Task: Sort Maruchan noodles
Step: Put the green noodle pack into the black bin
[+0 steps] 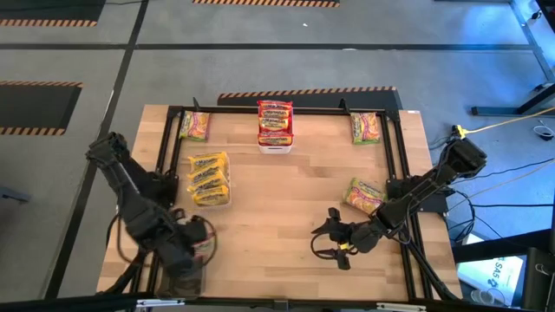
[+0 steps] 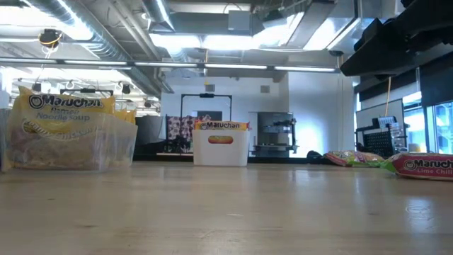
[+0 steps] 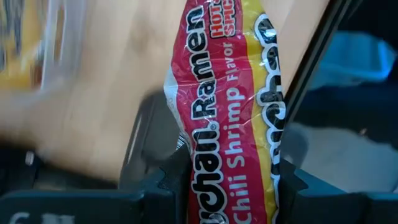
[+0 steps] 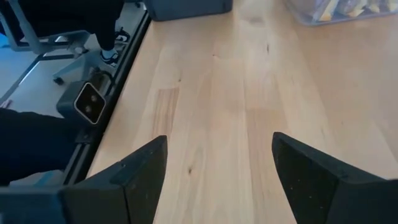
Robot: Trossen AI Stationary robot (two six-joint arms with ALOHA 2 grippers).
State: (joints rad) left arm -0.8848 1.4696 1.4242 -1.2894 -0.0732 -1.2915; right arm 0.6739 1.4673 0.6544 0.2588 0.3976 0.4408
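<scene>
Where table lies bare, clear bin, white bin

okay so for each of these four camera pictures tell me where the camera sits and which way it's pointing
High view: above the table, straight down; both arms, left gripper, right gripper.
Low view: at tabletop height, level across to the room; no arm shows.
Left wrist view: on the left arm, past its jaws shut on a red chili shrimp packet.
Right wrist view: on the right arm, past open jaws onto bare table.
Shared: the white bin of red packets shows in high and low views.
</scene>
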